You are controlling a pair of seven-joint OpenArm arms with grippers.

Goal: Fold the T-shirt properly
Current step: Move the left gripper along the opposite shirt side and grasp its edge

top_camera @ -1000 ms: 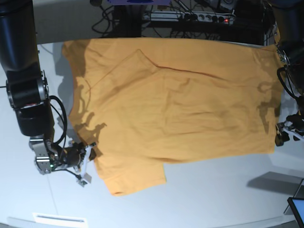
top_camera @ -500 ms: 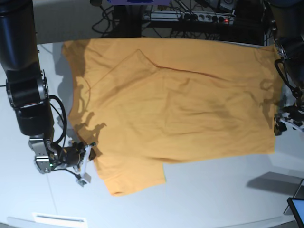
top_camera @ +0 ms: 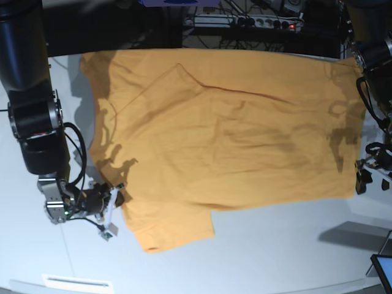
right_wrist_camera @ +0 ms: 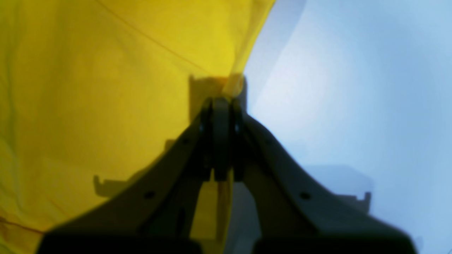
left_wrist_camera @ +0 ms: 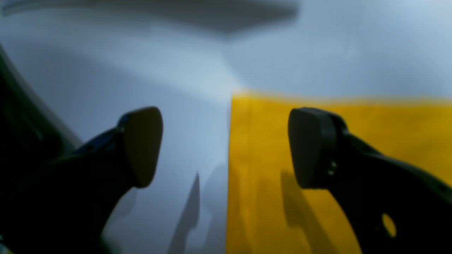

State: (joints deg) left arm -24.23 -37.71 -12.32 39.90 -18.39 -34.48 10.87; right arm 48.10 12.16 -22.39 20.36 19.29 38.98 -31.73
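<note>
**T-shirt half-prepared: one edge pinched, far corner not yet taken**

The T-shirt (top_camera: 226, 128) lies spread on the pale table (top_camera: 275, 257), filling most of the base view from about 9 o'clock to 3 o'clock. One sleeve looks folded over the body at 11 o'clock, where a diagonal crease shows; the other sleeve sticks out flat toward 7 o'clock. Judged progress: early. The body is not yet halved, wrinkles remain at centre, and the main folds are all still to do.

Right gripper (right_wrist_camera: 226, 92): jaws pressed together on the shirt's edge. The wrist view shows a thin roll of yellow cloth caught at the tips, with bare table toward 3 o'clock of it. In the base view this gripper (top_camera: 116, 195) sits at 8 o'clock, at the junction of body and free sleeve.

Left gripper (left_wrist_camera: 226, 146): jaws spread wide, holding nothing. Its wrist view shows the shirt's corner lying flat below, one finger (left_wrist_camera: 310, 148) over cloth, the other over table. Neither touches the surface. In the base view it hangs just beside the hem at 3 o'clock.
</note>
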